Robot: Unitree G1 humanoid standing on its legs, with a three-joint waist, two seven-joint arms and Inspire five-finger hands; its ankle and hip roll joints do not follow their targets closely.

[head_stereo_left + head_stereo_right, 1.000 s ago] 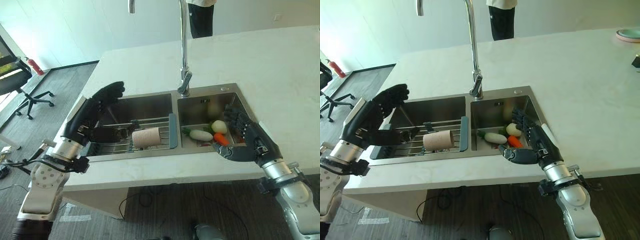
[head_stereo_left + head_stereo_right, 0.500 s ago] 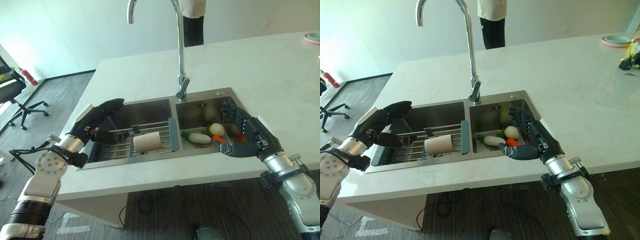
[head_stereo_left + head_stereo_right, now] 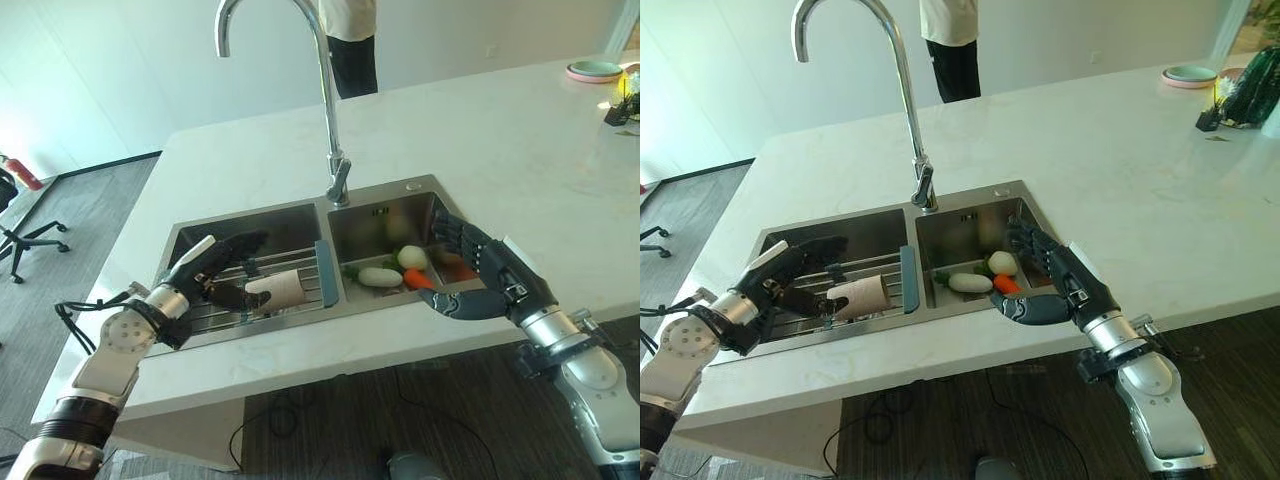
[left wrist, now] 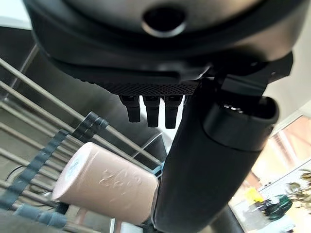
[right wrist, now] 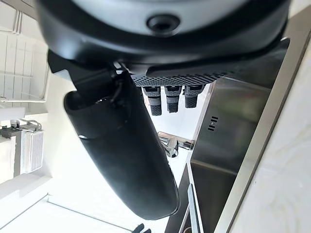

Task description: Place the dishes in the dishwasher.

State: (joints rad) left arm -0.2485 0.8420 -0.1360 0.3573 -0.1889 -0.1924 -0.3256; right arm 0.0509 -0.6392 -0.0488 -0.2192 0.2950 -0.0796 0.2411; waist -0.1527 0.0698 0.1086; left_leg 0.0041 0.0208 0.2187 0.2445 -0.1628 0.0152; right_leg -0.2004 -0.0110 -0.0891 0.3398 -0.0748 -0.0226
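A beige cup point(image 3: 283, 288) lies on its side on a wire rack point(image 3: 222, 310) across the left basin of a steel double sink point(image 3: 300, 325). My left hand point(image 3: 205, 275) reaches into that basin, open, fingers straight over the rack and thumb point(image 4: 214, 160) just beside the cup point(image 4: 107, 187). My right hand point(image 3: 490, 280) hovers open over the front of the right basin, thumb point(image 5: 121, 145) spread from the fingers, holding nothing. Beside it in that basin lie a white radish point(image 3: 380, 276), a carrot point(image 3: 420, 280) and a pale round vegetable point(image 3: 411, 257).
A tall curved faucet point(image 3: 325, 100) rises behind the divide between the basins. A blue-grey panel point(image 3: 327, 273) ends the rack. A plate point(image 3: 1190, 74) and a green plant point(image 3: 1250, 95) sit at the counter's far right. A person point(image 3: 350, 40) stands beyond the counter.
The camera has shifted. My left hand has come down from above the left basin onto the rack, close to the cup. My right hand has stayed over the right basin.
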